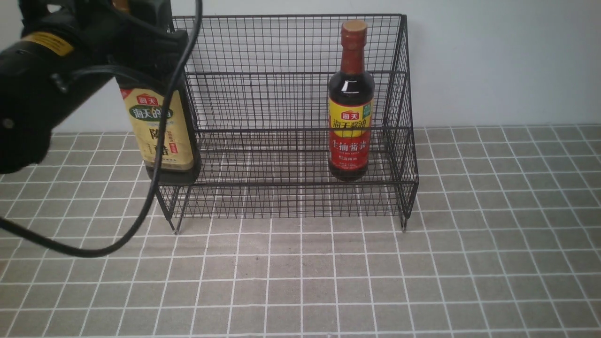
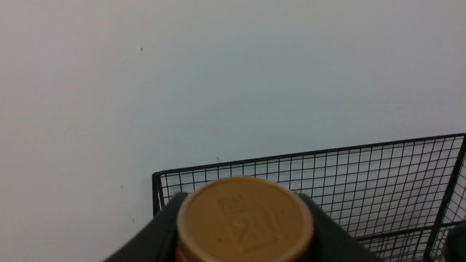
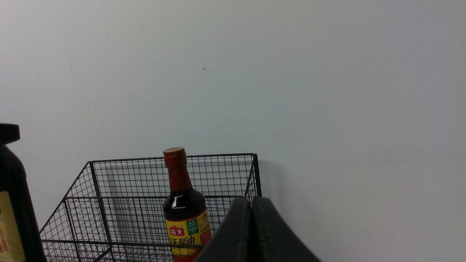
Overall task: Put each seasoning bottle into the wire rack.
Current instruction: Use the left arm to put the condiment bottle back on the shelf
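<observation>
The left pincer (image 1: 136, 28) grips the broad bottle (image 1: 159, 136) by the neck at the left end of the black wire rack (image 1: 272, 94), on a grey tiled tabletop (image 1: 328, 281) before a pale wall (image 1: 493, 61). The bottle hangs upright, its beige-green label facing the camera with no mesh crossing it, so it sits in front of the rack's wires at that corner. Whether its base rests on anything cannot be told. A black cable (image 1: 89, 256) loops down from the arm across the bottle and to the left of the rack's left foot.

From the left wrist, the gold cap (image 2: 244, 218) fills the gap between the dark fingers (image 2: 160, 233) of the left pincer (image 2: 244, 222), which are closed part-way against the neck on either side. The rack's (image 2: 364, 171) top rail runs just behind the cap.

The slim bottle (image 1: 351, 101), with its red-brown neck and red-yellow label, stands upright inside the rack near the right side wall, its lower half behind the front mesh.

From the right wrist, the right pincer (image 3: 251, 225) is shown with its two fingers pressed flat together and nothing between them. It is raised clear of the rack (image 3: 127, 182), with the slim bottle (image 3: 184, 207) beyond it. The broad bottle (image 3: 14, 203) shows at the edge of that view.
</observation>
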Controlling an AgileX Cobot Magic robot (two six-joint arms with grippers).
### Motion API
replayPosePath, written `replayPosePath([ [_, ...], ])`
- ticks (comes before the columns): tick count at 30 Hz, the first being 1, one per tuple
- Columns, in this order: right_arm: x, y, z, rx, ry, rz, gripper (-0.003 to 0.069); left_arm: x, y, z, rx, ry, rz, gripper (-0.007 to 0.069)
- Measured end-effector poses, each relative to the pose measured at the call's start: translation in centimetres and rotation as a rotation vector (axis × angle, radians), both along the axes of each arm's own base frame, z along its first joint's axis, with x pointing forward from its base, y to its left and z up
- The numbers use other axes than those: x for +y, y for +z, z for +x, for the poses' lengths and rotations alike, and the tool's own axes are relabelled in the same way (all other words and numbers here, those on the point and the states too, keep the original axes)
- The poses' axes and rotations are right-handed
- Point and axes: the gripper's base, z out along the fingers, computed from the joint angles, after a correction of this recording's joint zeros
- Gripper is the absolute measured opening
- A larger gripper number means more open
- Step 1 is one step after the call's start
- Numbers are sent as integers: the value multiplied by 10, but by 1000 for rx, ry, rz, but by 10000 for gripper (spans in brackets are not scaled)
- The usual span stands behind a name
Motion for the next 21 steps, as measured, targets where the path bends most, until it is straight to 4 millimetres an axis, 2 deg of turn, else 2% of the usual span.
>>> replayPosePath([
  [8,0,0,0,0,0,0,-12,-3,-10,15,-5,17,1,304],
  [11,0,-1,0,2,0,0,-12,-6,-28,22,80,2,24,304],
  [12,0,0,0,1,0,0,-12,-6,-28,22,82,1,25,304],
  [13,0,-1,0,6,1,-2,-12,-8,-38,25,121,-3,32,304],
  [21,0,-1,0,10,3,-3,-12,-9,-42,25,150,-12,34,304],
])
